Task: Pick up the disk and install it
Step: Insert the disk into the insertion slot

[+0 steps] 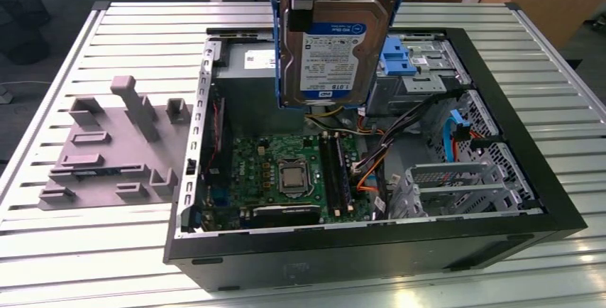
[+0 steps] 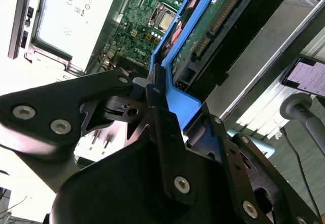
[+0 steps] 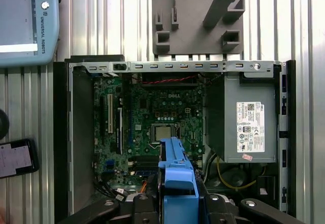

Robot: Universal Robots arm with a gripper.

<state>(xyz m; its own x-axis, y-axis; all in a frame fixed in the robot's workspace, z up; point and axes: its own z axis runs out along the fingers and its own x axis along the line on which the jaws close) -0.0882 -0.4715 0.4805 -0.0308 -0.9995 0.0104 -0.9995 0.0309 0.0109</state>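
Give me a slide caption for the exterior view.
The tool holds the disk upright above the open computer case.

Disk [image 1: 333, 49] above open computer case [image 1: 530, 201], fixture plate [image 1: 104, 152] beside case on table [image 1: 57, 251]

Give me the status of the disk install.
Done: the disk is picked up and in the air. In hand: the gripper is clamped on its blue frame, holding it on edge above the open computer case, over the motherboard. Left: it sits in no bay yet. The blue bracket inside the case lies toward the exterior view's right.
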